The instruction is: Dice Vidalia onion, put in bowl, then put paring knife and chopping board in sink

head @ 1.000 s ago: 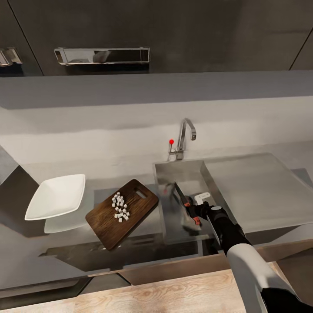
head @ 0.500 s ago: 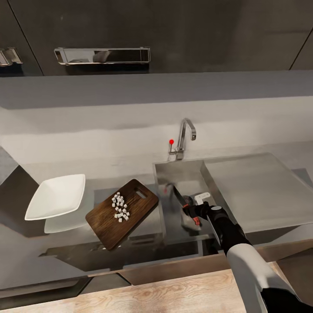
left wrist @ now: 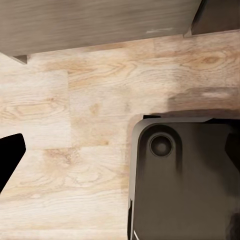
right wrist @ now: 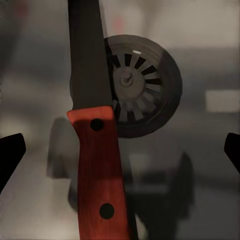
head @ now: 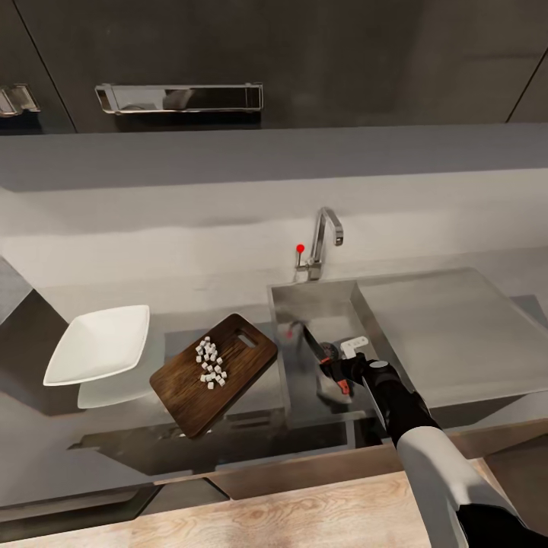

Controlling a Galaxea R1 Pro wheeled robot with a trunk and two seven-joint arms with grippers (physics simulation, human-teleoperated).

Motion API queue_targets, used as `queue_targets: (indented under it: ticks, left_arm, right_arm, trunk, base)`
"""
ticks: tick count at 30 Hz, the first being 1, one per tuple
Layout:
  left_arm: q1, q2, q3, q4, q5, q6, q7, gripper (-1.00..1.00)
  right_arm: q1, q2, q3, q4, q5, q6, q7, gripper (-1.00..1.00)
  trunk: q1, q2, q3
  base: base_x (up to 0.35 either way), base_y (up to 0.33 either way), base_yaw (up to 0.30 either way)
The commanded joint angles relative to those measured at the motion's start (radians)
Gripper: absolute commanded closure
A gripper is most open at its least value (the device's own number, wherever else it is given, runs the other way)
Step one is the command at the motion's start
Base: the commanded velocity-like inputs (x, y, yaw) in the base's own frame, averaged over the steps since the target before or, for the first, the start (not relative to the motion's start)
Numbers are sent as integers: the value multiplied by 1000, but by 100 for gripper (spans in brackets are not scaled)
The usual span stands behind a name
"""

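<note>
Red-handled paring knife is lying in the sink basin, blade still pointing toward the back wall as a second ago. Right gripper is open around the handle; in the wrist view its finger tips are standing wide of the handle, the drain beyond. Release looks done. Diced onion is sitting on the chopping board, left of the basin; bowl looks empty, so dicing is not yet transferred. Left gripper: state indeterminate, over wood floor.

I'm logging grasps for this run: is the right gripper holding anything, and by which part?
No. The right gripper is open around the knife's red handle, the knife lying in the sink basin by its drain.
</note>
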State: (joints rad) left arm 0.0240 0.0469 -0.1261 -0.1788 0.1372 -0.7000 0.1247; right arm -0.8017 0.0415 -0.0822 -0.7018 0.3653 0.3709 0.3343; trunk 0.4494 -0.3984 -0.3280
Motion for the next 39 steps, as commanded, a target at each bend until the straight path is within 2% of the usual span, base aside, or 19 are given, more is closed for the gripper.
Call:
queue_targets:
  ticks: [1,8,24,39]
  left_arm:
    - [1,1,-9,-2,9,-1,4,-100]
    - [1,1,-9,-2,9,-1,4,-100]
    - [1,1,-10,-2,8,-1,4,-100]
    - [1,1,-10,-2,9,-1,4,-100]
  right_arm:
    - [-1,2,-7,-2,11,3,9,-100]
    - [0,0,-8,-12,11,1,11,-100]
    - [0,4,-8,-15,12,2,8,-100]
    - [0,2,-8,-13,11,-1,14,-100]
  trunk:
    - [1,-2,-1]
    - [1,-2,8]
    - [1,-2,9]
    - [1,-2,26]
  base:
    - [0,0,0]
    - [0,0,-23]
    - [0,0,-2]
    - [0,0,0]
